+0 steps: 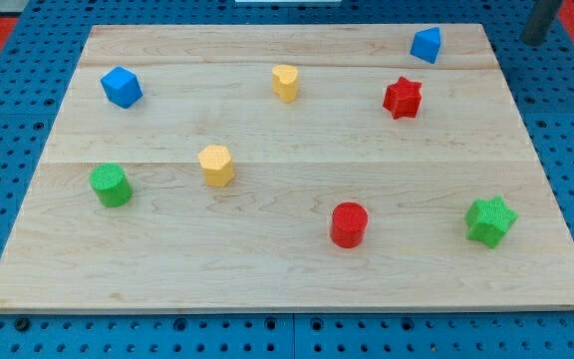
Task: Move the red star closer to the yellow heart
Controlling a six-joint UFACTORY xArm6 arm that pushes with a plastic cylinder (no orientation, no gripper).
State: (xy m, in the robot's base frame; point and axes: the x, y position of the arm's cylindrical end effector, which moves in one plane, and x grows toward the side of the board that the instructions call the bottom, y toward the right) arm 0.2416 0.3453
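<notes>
In the camera view, the red star (403,97) sits near the top right of the wooden board (287,269). The yellow heart (285,82) is to its left, well apart, with bare wood between them. A dark shape at the top right corner is my rod, and my tip is showing, just off the board's top right corner. It has no pincer and holds nothing. The push has not started, I think. Next, my tip should get to the star's right side and slide it left.

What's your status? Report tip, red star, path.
My tip off board, view's top right. Red star untouched, right of yellow heart. No block between them.
</notes>
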